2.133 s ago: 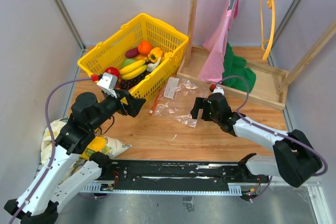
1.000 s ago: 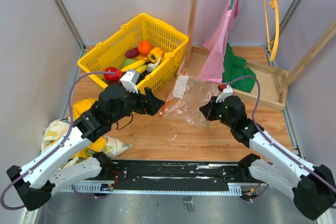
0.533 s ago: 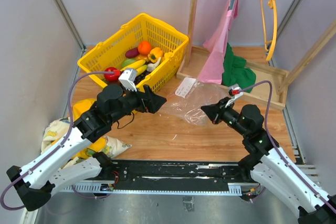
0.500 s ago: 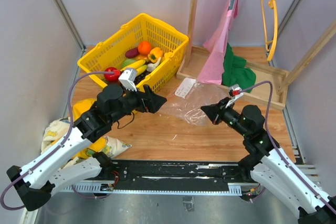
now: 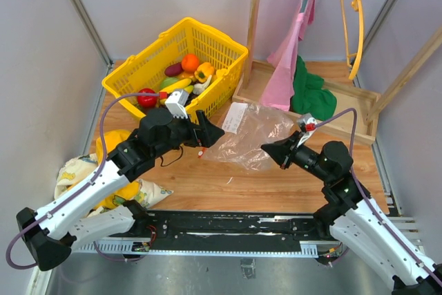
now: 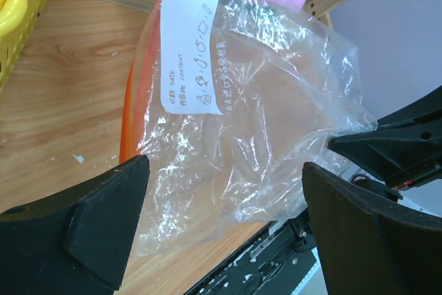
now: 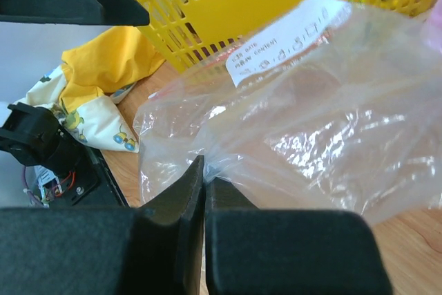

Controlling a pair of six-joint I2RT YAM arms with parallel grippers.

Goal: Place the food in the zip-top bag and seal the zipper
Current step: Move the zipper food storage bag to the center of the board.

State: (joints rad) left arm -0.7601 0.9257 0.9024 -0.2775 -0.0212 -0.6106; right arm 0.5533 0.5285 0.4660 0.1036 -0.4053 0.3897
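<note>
The zip-top bag (image 5: pixel 250 132) hangs crinkled and partly lifted above the wooden table, white label (image 5: pixel 235 117) facing up. My right gripper (image 5: pixel 266 148) is shut on the bag's near right edge, pinching a fold of plastic (image 7: pixel 204 165). My left gripper (image 5: pixel 210 131) is open and sits just left of the bag's mouth. In the left wrist view the bag (image 6: pixel 255 122) lies ahead of the gap, with the zipper (image 6: pixel 126 115) along its left edge. The food stays in the yellow basket (image 5: pixel 228 50): apple (image 5: pixel 146 97), bananas (image 5: pixel 176 86), orange (image 5: pixel 190 62), pepper (image 5: pixel 204 72).
A wooden rack (image 5: pixel 257 25) with a low tray stands at the back right, holding pink cloth (image 5: pixel 286 60), green cloth (image 5: pixel 311 91) and a yellow hanger (image 5: pixel 356 18). A yellow-patterned cloth bundle (image 5: pixel 131 188) lies near the left arm's base.
The right gripper has pulled the bag up off the table. The left arm has swung right toward the bag's mouth, its jaws spread wide.
</note>
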